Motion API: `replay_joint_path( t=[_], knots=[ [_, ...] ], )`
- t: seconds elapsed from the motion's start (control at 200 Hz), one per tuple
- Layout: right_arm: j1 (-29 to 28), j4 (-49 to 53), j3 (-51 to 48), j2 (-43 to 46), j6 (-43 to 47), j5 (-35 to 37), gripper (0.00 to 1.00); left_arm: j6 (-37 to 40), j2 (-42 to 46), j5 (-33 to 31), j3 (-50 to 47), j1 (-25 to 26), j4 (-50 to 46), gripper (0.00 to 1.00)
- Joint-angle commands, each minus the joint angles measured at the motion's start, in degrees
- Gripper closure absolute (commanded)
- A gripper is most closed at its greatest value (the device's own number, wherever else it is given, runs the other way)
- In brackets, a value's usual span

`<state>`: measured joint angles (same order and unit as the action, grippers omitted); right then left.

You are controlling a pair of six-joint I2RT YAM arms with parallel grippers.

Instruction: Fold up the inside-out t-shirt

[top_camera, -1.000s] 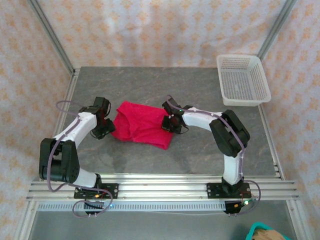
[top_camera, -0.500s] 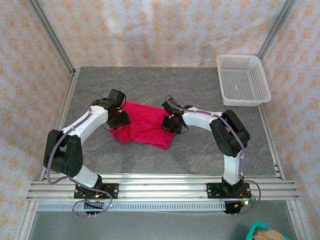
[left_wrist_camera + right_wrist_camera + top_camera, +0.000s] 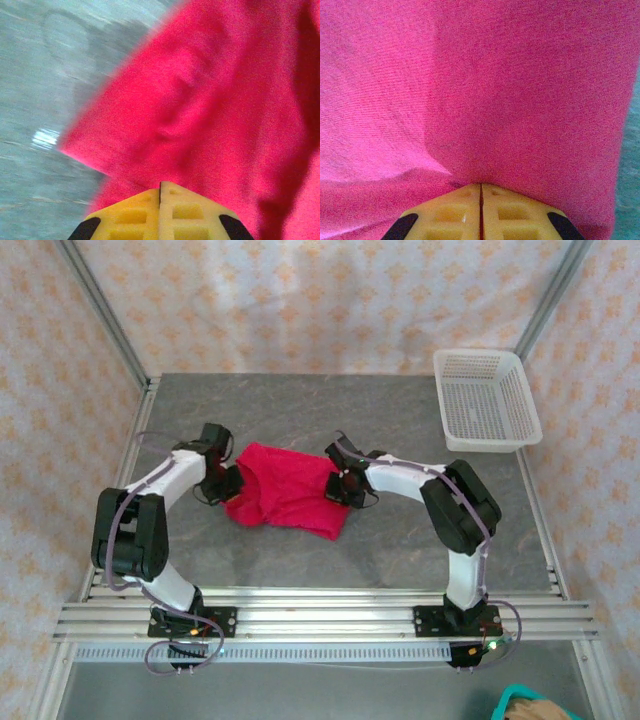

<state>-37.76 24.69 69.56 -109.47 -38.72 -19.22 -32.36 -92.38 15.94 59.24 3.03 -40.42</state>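
Folding barely begun: the t-shirt [image 3: 285, 492] lies crumpled, right gripper [image 3: 341, 490] clamped on its edge, left gripper [image 3: 231, 483] jaws together at the opposite edge.

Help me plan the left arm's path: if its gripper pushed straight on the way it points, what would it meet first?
The red t-shirt: the left gripper points into its fabric, which lies right at the shut fingertips.

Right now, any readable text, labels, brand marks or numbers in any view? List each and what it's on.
None readable in any view.
t-shirt: plain red-pink, no print or tag showing.
white mesh basket: no label visible.
left pincer and right pincer: plain yellow pads, no markings.
wall fabric: repeated orange motif, no letters.
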Motion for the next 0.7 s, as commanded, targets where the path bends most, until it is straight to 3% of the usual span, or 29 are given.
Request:
replay_joint_path(
  t=[0.0, 0.125, 0.18, 0.31, 0.35, 0.53, 0.696],
  knots=[
    [0.76, 5.46, -3.68, 2.34, 0.65, 4.81, 0.89, 1.42, 2.53, -2.80, 0.85, -3.00, -3.79, 1.00],
    [0.75, 5.54, -4.96, 3.29, 0.66, 5.07, 0.89, 1.42, 2.73, -4.87, 1.99, -3.90, -5.98, 1.00],
    [0.76, 5.61, -4.68, 3.16, 0.83, 4.75, 0.89, 1.42, 3.31, -2.90, 1.64, -3.82, -5.39, 1.00],
    [0.33, 6.15, -2.51, 5.23, 1.16, 2.32, 0.88, 1.41, 6.68, 0.36, 0.21, -1.15, -2.24, 0.51],
    [0.14, 6.56, -1.42, 6.77, 1.26, 1.78, 0.85, 1.42, 7.23, 1.19, 0.57, 0.67, -2.07, 0.44],
    [0.53, 9.18, 5.03, 9.42, 3.52, 1.48, 0.77, 0.19, 11.72, 3.21, -0.31, 8.43, -0.39, 0.45],
    [3.01, 4.40, 8.41, 2.63, 5.28, -1.98, 0.77, -3.02, 10.84, 7.88, -4.31, 11.57, 6.01, 0.49]
  ],
)
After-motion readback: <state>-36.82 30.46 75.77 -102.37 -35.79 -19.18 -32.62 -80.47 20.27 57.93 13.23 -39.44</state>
